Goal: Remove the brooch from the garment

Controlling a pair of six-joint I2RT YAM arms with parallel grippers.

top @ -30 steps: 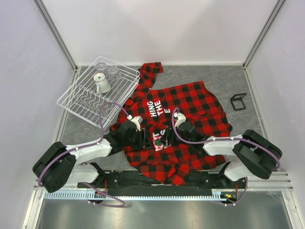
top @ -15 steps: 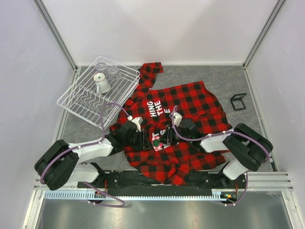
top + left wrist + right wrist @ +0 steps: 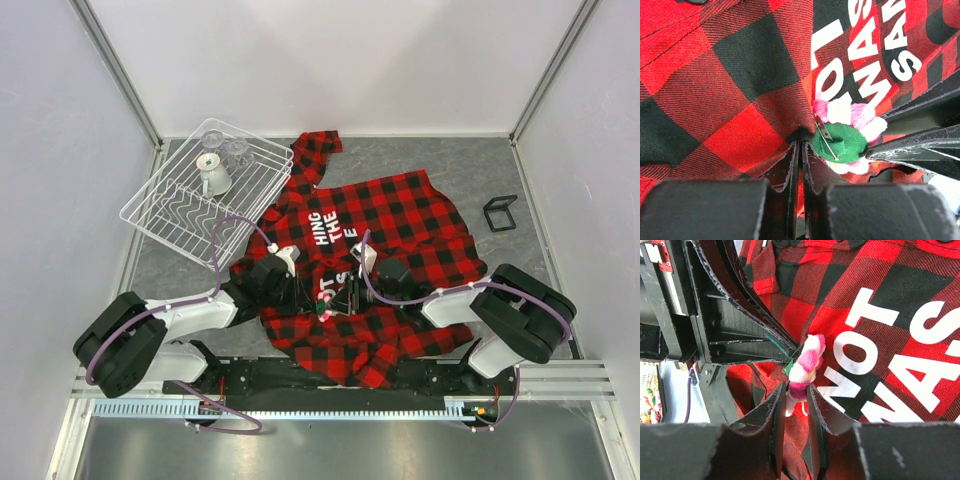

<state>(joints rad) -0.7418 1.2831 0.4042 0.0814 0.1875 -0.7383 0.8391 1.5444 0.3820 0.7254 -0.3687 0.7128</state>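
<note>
- Now, the step in hand looks like the hold before the pull. Both grippers meet at the brooch (image 3: 325, 303), which sits on the garment (image 3: 400, 215) at 6 o'clock from the white lettering (image 3: 330, 228) in the top view.
- The left gripper (image 3: 800, 150) comes in from 9 o'clock of the brooch. Its jaws are almost together, pinching a fold of the plaid cloth just beside the pin.
- The right gripper (image 3: 793, 395) comes in from 3 o'clock. The lower pink petals lie between its jaws, which appear to be slightly open around the flower.
- In the left wrist view the brooch is tipped up, showing its green backing (image 3: 840, 142) and metal pin (image 3: 825, 137). The pin's upper end runs into the cloth, so the brooch is not yet free.
- Whether the clasp is undone I cannot tell.
- Next, as I judge it, the left pins the cloth down while the right draws the brooch out along the line of the pin. A straight lift would likely raise or tear the fabric.
</note>
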